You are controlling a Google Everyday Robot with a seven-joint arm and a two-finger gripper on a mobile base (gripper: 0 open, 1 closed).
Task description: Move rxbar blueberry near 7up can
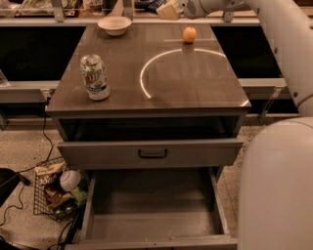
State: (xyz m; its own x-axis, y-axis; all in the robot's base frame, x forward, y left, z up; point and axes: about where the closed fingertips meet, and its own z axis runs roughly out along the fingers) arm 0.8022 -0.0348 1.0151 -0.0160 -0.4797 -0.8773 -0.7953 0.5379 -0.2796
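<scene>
Currently: carry step, my gripper point(168, 9) high at back, rxbar blueberry point(155, 5) apparently at its tip
Claw: shut
Next: open the claw

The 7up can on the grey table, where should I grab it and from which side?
Grip the upright white and green 7up soda can round its straight middle wall, coming from its right: it stands by the grey table's left edge, and the pale shallow bowl and round orange fruit sit far off. The claw is up by the table's far edge.
</scene>
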